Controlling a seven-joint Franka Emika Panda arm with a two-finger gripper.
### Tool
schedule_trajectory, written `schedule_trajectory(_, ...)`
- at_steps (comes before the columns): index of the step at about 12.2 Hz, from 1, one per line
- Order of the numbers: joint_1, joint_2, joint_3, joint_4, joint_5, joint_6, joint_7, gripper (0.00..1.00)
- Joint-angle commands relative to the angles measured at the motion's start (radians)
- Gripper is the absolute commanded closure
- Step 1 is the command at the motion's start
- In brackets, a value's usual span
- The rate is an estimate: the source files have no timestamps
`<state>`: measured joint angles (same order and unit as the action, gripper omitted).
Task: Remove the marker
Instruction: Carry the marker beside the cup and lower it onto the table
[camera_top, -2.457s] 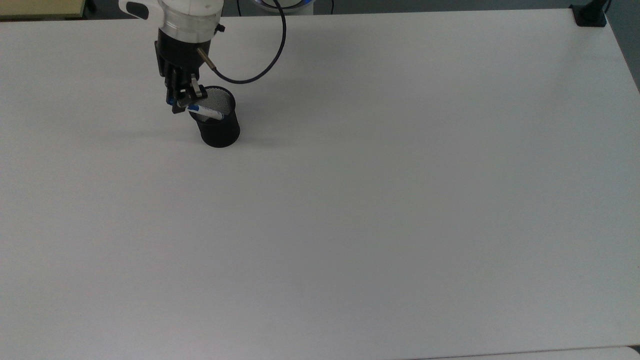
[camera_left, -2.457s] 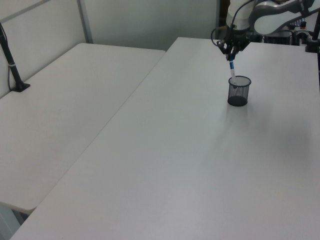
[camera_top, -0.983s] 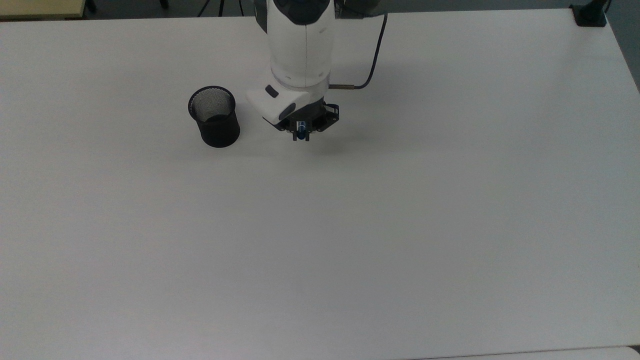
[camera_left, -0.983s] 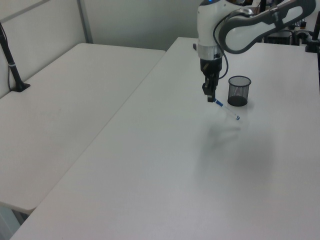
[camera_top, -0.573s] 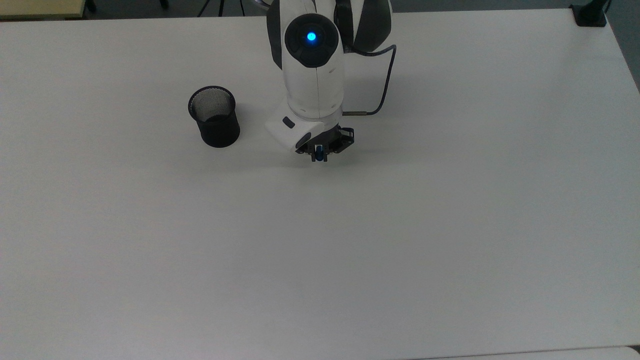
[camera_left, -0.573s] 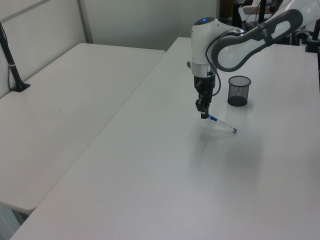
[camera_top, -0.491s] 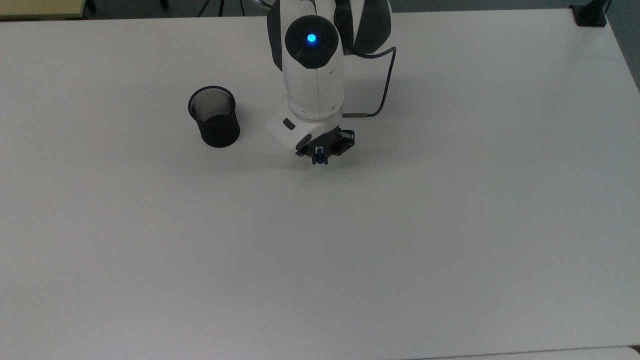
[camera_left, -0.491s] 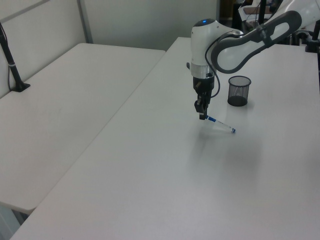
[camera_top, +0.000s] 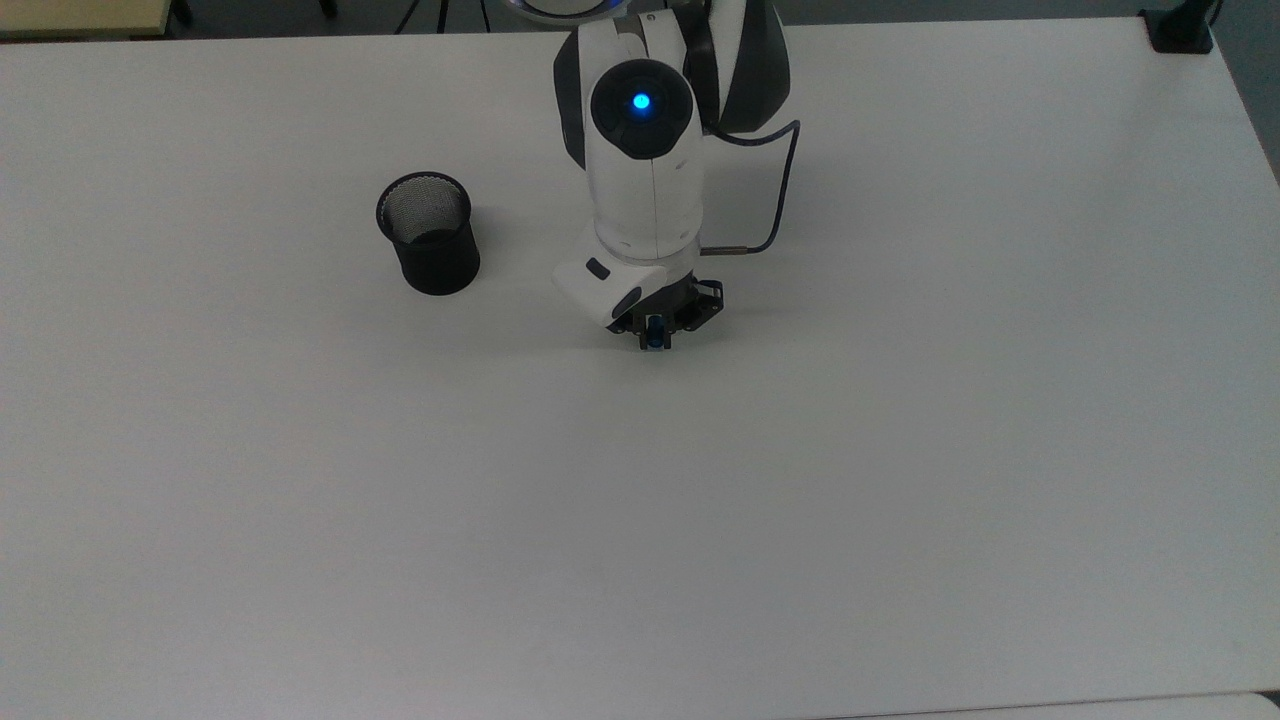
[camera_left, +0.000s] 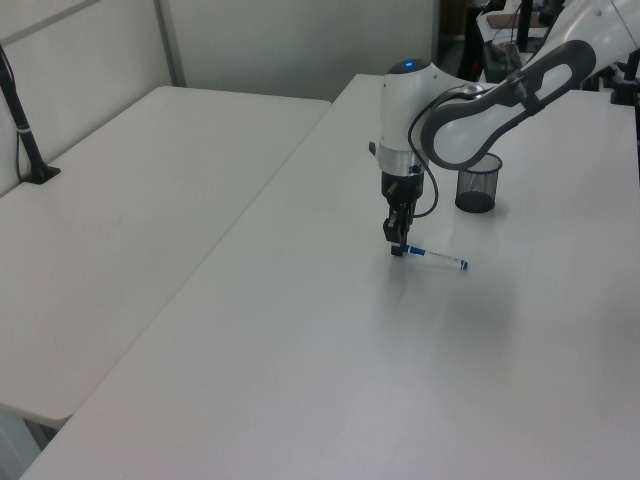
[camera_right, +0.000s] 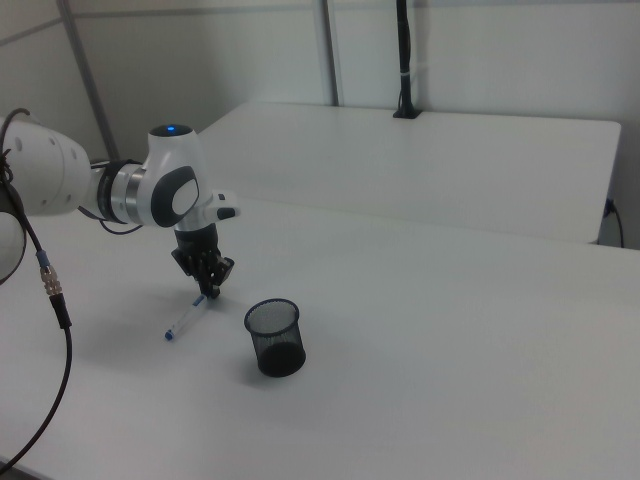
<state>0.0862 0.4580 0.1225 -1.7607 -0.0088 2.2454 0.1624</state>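
White and wide, the worktop (camera_top: 900, 450) carries almost nothing; a second pale table (camera_left: 130, 200) stands beside it along the left view's left, with light partition walls behind and a black post clamped at that table's far edge.

My arm (camera_top: 645, 190), white with dark joints and a blue light on top, reaches out from the top view's upper edge of the worktop toward its middle. A dark cable (camera_top: 775, 200) loops off the wrist.

Next in size is the black wire-mesh cup (camera_top: 428, 247), upright and with nothing showing inside it, nearer the top view's upper left corner and well apart from my jaws (camera_top: 655, 340).

Smallest is the slim white marker with a blue cap and blue end (camera_left: 435, 258). It is out of the cup, and my jaws are closed on one blue end of it. In the left view it lies nearly flat, close to the worktop and trailing from the jaws toward the left view's right; I cannot tell whether the far tip touches.

I judge it light, stiff and smooth, so an end grip lets it swing; a hold nearer mid-barrel would be steadier. Once freed it may roll on this flat surface.
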Motion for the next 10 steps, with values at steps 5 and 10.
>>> schedule_trajectory(5, 0.0, -0.099, -0.015, 0.025, 0.012, -0.085, 0.107, 0.0)
schedule_trajectory(10, -0.023, -0.228, -0.052, 0.191, -0.023, -0.436, 0.125, 0.0)
